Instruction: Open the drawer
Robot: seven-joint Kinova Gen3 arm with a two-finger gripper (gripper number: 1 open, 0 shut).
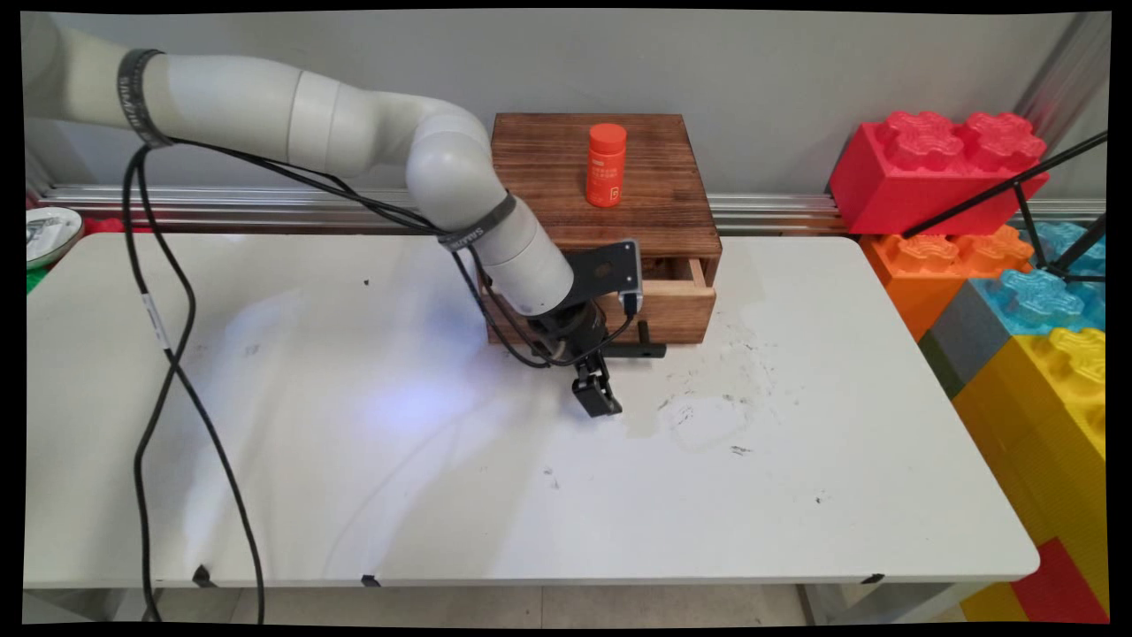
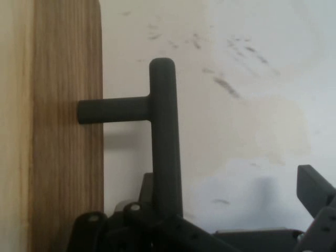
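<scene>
The black end effector [image 1: 598,389] hangs low over the white bench [image 1: 796,460], fingers spread open, gripping nothing. The matte black T-shaped handle [image 2: 164,131] lies beside one finger – touching it. It projects from the grained wooden drawer [image 1: 676,301], slightly pulled out. A smooth orange cylindrical bottle [image 1: 607,165] stands upright atop the cabinet [image 1: 548,168].

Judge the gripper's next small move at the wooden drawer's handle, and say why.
Probably pull with the open gripper on the black handle: in the hand view its bar seems to have one finger hooked behind it, and the wooden drawer stands only slightly pulled out.
</scene>
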